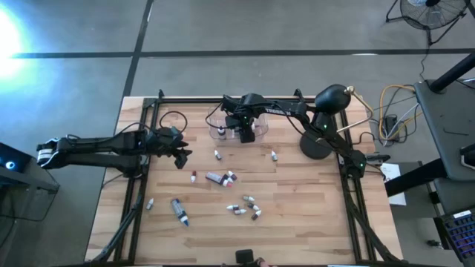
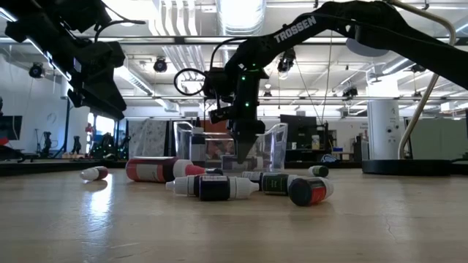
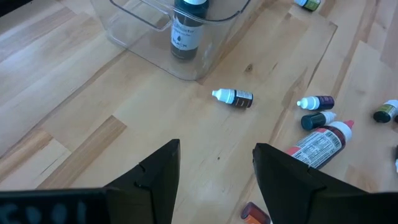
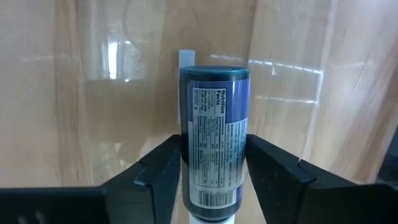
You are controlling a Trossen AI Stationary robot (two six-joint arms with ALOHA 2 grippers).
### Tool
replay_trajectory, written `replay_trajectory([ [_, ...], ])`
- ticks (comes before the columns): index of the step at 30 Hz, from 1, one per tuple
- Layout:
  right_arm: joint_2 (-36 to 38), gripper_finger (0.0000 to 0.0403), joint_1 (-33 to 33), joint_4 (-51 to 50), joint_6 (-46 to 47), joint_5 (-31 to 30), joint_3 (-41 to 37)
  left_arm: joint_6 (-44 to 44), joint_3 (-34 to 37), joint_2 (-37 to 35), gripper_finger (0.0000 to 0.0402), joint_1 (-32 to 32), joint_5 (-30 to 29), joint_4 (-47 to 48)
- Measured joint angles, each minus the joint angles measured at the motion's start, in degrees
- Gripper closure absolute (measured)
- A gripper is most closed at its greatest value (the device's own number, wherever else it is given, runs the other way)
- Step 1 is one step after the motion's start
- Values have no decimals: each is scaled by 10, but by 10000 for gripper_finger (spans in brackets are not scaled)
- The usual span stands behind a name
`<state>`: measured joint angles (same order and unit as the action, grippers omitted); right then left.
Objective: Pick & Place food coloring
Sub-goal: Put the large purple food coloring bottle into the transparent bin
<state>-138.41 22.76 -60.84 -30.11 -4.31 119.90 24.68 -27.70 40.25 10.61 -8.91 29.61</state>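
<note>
Several small food coloring bottles and tubes lie on the wooden table (image 1: 312, 222), among them a red-labelled one (image 1: 220, 178) and a grey tube (image 1: 179, 211). A clear plastic box (image 1: 226, 119) stands at the far middle, with a white-labelled bottle (image 3: 185, 34) upright in it. My right gripper (image 1: 246, 133) reaches down into the box and is shut on a blue bottle (image 4: 214, 143). My left gripper (image 1: 182, 157) hovers open and empty left of the box, above a small bottle with a white tip (image 3: 233, 96). My right gripper pinches the blue bottle's labelled body (image 4: 189, 162) between its two fingers, one on each side. The fingers come from above, pointing down, and lie across the bottle. The bottle lies on its side inside the box. Whether it touches the box floor cannot be told.
Black frame rails (image 1: 141, 185) run along the table's left, right and far sides. A round black base (image 1: 315, 144) stands right of the box. Bottles cluster at mid-table (image 1: 249, 208), also in the low view (image 2: 219, 186).
</note>
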Motion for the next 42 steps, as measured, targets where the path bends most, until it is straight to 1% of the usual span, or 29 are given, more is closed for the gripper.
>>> replay_trajectory([
  [3,0,248,0,0,6,-2,0,3,0,0,225,0,0,0],
  [8,0,282,0,-1,33,-4,2,3,0,0,225,0,0,0],
  [12,-3,300,0,-7,54,-6,27,3,0,0,225,0,-2,0],
  [15,-1,305,1,-10,62,-6,58,2,0,0,225,0,-2,0],
  [21,1,306,1,-58,84,-8,148,-5,0,0,225,0,-2,0],
  [23,20,307,0,-59,110,-16,144,-6,0,0,225,0,-2,0],
  [26,51,307,-3,-95,162,-13,136,-7,0,0,225,0,-2,0],
  [30,81,307,-20,-152,221,12,136,-14,0,0,225,0,-2,0],
  [32,96,307,-33,-160,237,40,136,-24,0,0,225,0,-2,0],
  [34,110,307,-45,-169,260,88,136,-31,0,0,225,0,-2,0],
  [37,119,306,-63,-187,313,180,132,-39,0,0,225,0,-2,0],
  [38,119,304,-70,-195,331,199,128,-40,0,0,225,0,-2,0],
  [42,116,288,-107,-200,364,207,82,-40,0,0,225,0,-2,-2],
])
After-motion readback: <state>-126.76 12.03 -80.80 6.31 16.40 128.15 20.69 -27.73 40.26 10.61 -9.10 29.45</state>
